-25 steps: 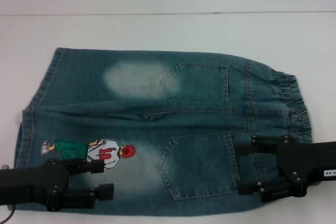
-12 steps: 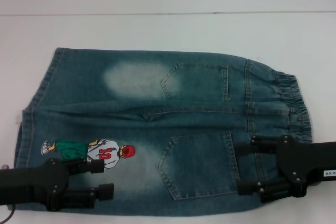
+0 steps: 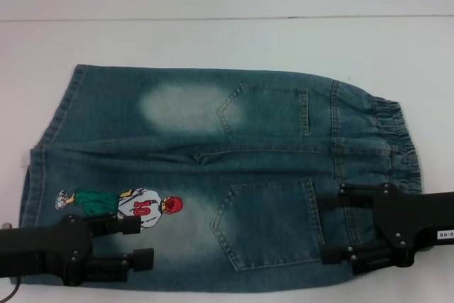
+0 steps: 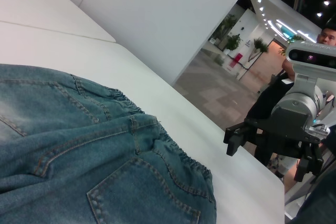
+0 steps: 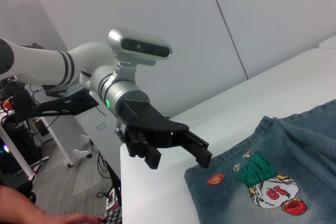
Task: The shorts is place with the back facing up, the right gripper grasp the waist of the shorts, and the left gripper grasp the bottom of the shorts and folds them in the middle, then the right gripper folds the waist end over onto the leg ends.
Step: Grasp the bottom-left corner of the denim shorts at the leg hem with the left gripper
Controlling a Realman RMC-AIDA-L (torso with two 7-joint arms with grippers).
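The shorts (image 3: 213, 168) lie flat on the white table (image 3: 213, 40), back up, both back pockets showing. The waist of the shorts (image 3: 397, 147) is at the right. The bottom of the shorts, its leg ends (image 3: 42, 168), is at the left beside the basketball-player print (image 3: 135, 207). My left gripper (image 3: 144, 240) is open over the near leg, just below the print. My right gripper (image 3: 325, 227) is open over the near back pocket, by the waistband. The right wrist view shows the left gripper (image 5: 178, 160) open, with nothing between its fingers, beside the print (image 5: 265, 182). The left wrist view shows the waistband (image 4: 178, 156).
Bare white table surrounds the shorts at the far side and to the right (image 3: 425, 69). The shorts' near edge runs just under both grippers. Beyond the table, the left wrist view shows a person (image 4: 328, 35) behind the right arm (image 4: 296, 106).
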